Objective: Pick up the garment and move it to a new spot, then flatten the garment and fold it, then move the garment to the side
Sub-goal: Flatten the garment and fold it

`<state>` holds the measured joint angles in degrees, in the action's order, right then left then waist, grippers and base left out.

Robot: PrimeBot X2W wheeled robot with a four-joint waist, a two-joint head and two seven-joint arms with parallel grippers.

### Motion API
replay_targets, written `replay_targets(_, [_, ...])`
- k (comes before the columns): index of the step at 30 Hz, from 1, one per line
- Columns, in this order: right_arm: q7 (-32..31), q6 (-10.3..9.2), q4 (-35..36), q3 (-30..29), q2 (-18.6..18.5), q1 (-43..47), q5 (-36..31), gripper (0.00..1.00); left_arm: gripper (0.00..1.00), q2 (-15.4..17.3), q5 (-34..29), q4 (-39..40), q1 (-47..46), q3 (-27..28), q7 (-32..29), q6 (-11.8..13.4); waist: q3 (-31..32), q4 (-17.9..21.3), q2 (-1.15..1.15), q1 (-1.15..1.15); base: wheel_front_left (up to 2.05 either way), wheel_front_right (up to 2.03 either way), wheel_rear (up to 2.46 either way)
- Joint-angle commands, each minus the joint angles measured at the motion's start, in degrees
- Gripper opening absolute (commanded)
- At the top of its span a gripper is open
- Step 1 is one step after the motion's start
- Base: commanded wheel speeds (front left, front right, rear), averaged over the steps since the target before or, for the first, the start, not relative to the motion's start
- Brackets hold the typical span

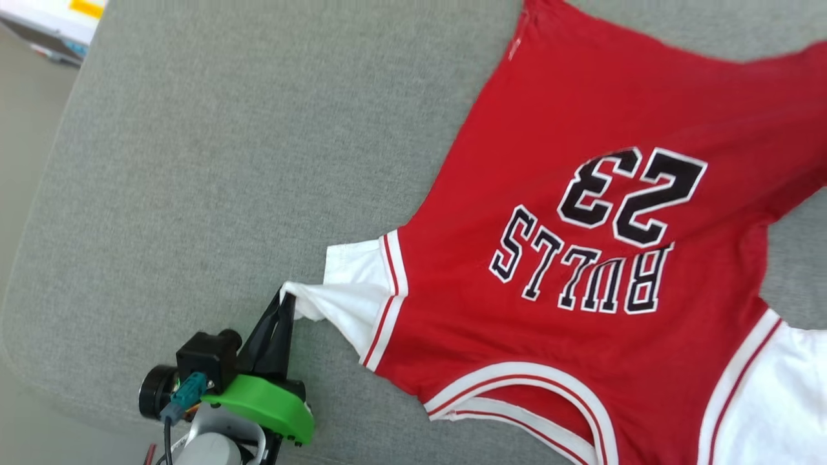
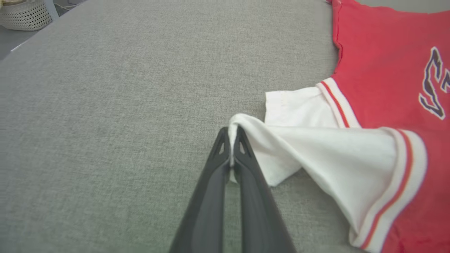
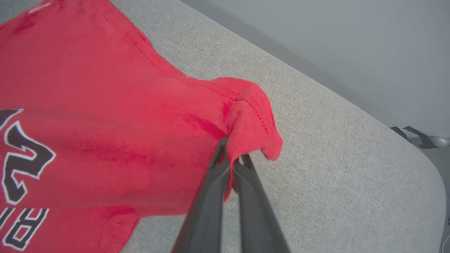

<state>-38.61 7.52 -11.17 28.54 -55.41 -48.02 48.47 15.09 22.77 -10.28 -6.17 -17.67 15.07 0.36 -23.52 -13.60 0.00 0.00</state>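
The garment (image 1: 568, 213) is a red jersey with white sleeves, a black "23" and lettering face up, spread over the right half of a grey cushion (image 1: 226, 161). My left gripper (image 1: 284, 298) is shut on the tip of one white sleeve (image 2: 309, 147), pulling it into a point; in the left wrist view the left gripper (image 2: 231, 135) pinches the white cloth. In the right wrist view my right gripper (image 3: 232, 151) is shut on a bunched red hem corner of the garment (image 3: 105, 116), raised a little off the cushion.
The grey cushion's rounded edge (image 1: 26, 258) runs down the left, with floor beyond. A white woven basket (image 2: 24, 14) stands past the far corner. A pale wall (image 3: 334, 42) rises behind the cushion on the right-hand side.
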Motion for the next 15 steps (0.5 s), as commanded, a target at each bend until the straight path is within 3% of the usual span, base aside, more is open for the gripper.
replay_targets(1, [1.2, -0.03, 1.1, -0.3, -1.0, 3.2, 0.8, 0.0, 0.0, 0.6, 0.3, -0.1, 1.0, 0.4, -0.1, 0.4, 5.8, 3.8, 0.0, 0.0, 0.0, 0.0, 0.0])
replay_targets(9, [6.6, -0.03, 6.5, -6.1, -4.5, 25.4, 3.2, 0.0, 0.0, 2.4, 1.6, 0.7, 6.0, 2.2, -0.8, 2.1, 11.3, 7.2, 0.0, 0.0, 0.0, 0.0, 0.0])
replay_targets(15, [8.0, -0.03, 8.0, -12.5, -2.2, 41.4, 3.7, 0.0, 0.0, 3.1, 2.0, 1.9, 8.1, 2.5, -1.4, 2.9, 12.9, 8.3, 0.0, 0.0, 0.0, 0.0, 0.0])
